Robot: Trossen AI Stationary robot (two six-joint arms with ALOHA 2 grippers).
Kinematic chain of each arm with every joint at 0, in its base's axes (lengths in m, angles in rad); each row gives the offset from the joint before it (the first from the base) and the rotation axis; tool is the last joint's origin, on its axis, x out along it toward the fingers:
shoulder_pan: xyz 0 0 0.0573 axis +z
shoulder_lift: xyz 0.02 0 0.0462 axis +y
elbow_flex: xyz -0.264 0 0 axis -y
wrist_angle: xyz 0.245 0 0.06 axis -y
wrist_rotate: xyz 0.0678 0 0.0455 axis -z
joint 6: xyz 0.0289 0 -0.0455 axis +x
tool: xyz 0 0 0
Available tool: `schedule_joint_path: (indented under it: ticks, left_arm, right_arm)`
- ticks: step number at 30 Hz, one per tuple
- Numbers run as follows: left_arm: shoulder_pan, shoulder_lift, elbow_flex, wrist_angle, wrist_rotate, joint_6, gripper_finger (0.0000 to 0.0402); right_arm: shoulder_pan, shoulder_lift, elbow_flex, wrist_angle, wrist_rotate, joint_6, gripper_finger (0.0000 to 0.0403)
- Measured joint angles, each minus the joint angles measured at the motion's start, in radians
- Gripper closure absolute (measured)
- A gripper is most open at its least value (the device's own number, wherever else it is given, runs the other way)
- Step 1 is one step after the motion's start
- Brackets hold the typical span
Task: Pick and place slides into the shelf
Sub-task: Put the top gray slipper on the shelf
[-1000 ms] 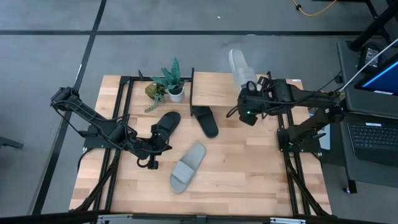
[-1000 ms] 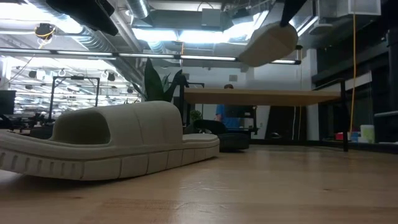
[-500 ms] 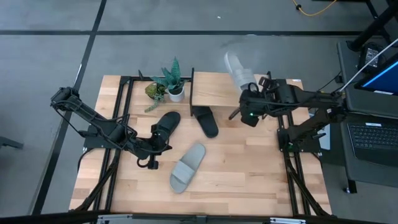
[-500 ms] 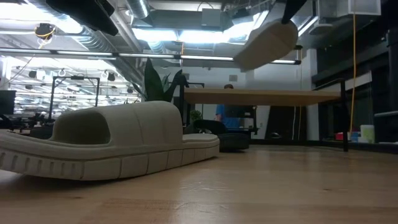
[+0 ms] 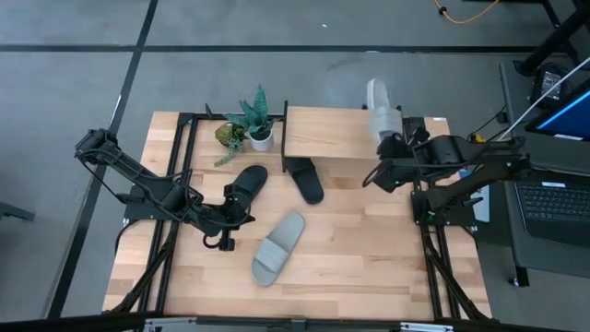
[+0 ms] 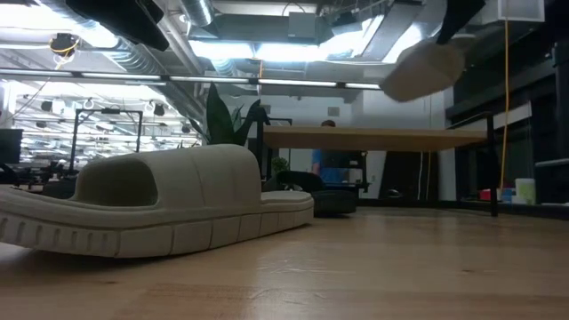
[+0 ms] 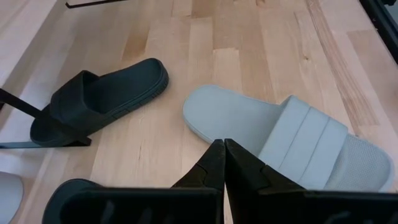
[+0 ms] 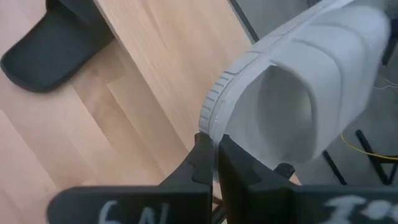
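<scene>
My right gripper [image 5: 388, 143] is shut on a light grey slide [image 5: 379, 103], held up in the air over the right end of the shelf's wooden top board [image 5: 323, 134]. In the low view this slide [image 6: 425, 68] hangs tilted above the board. One black slide [image 5: 307, 180] lies on its sole, partly under the shelf. Another black slide [image 5: 247, 189] and a second grey slide [image 5: 278, 247] lie on the tabletop. My left gripper [image 5: 238, 218] hovers shut between these two, touching nothing. My right gripper pinches the ribbed rim of the sole [image 8: 210, 121] between its two fingers, at the end of the slide beside the strap [image 8: 323, 68]. The fingers slant downward. The slide is lifted clear, tilted, and reaches away from the fingers toward the table's far edge.
A small potted plant [image 5: 255, 124] stands at the shelf's left end. Black frame rails [image 5: 180, 184] run along both sides of the table. A laptop [image 5: 553, 207] sits off the right edge. Bare tabletop lies near the front right [image 5: 369, 267].
My right gripper has carried the grey slide toward the table's right edge and rolled. The slide has swung from slanting far-left to pointing nearly straight at the far edge, still clear of the shelf.
</scene>
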Motion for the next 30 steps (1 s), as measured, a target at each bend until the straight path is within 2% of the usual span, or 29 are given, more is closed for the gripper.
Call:
schedule_joint_path:
  ticks: [9,15,21,25,30]
  left_arm:
    - [0.0,0.0,0.0,0.006,0.0,-0.003,0.0401]
    - [0.0,0.0,0.0,0.007,0.0,-0.003,0.0401]
    - [0.0,0.0,0.0,0.005,0.0,-0.001,0.0401]
    - [0.0,0.0,0.0,0.003,0.0,-0.001,0.0401]
    - [0.0,0.0,0.0,0.0,0.0,-0.001,0.0401]
  right_arm:
    - [-0.14,0.02,0.012,0.003,-0.028,-0.159,0.0393]
    - [-0.199,0.044,0.012,0.005,0.008,-0.204,0.0393]
    - [-0.176,0.037,0.012,0.012,-0.144,-0.187,0.0393]
    - [-0.118,-0.005,0.012,0.052,-0.145,-0.159,0.0393]
    - [-0.023,-0.088,-0.028,0.273,-0.1,-0.197,0.0393]
